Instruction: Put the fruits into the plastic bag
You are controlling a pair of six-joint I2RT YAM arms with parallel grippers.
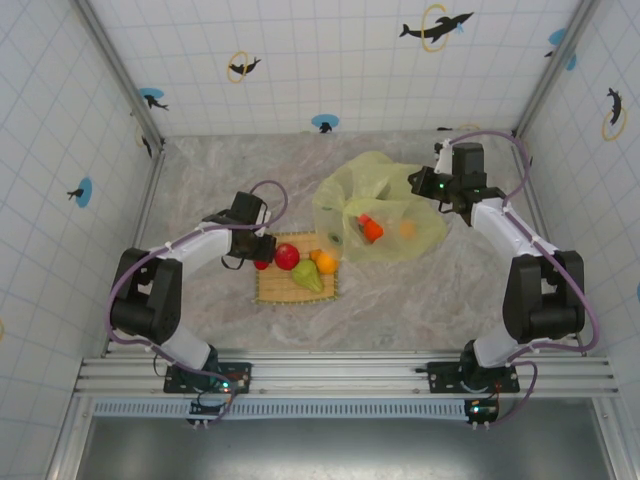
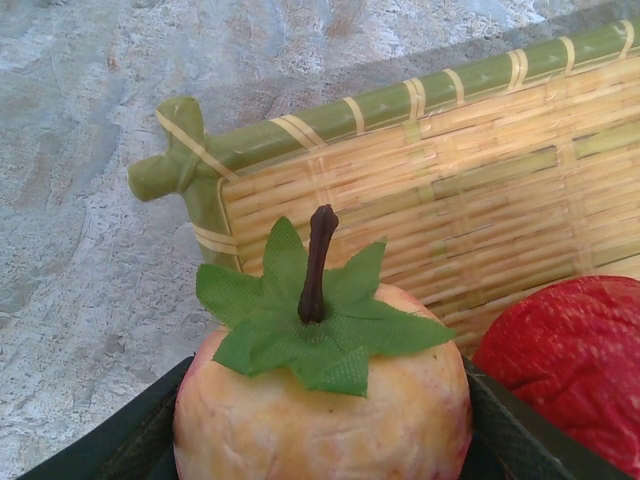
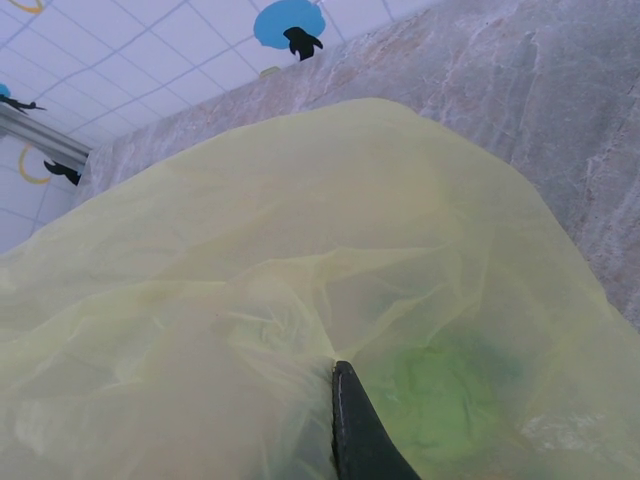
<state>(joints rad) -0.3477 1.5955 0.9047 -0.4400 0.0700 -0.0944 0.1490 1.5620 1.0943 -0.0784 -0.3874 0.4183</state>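
One plastic bag (image 1: pixel 375 175) and one woven mat (image 1: pixel 275 291).

Four fruits are sure on the mat:
- one red fruit (image 1: pixel 287 256)
- one green pear (image 1: pixel 308 279)
- one orange (image 1: pixel 326 264)
- one pale pink fruit (image 2: pixel 320 410), with one brown stem and a single ruff of green leaves

A possible second orange piece sits just behind the first, too small to tell.

From above, two fruits show through the bag: one red-orange fruit (image 1: pixel 370 229) and one pale orange fruit (image 1: pixel 407 229). The right wrist view shows one green shape (image 3: pixel 440 400) behind the plastic, blurred.
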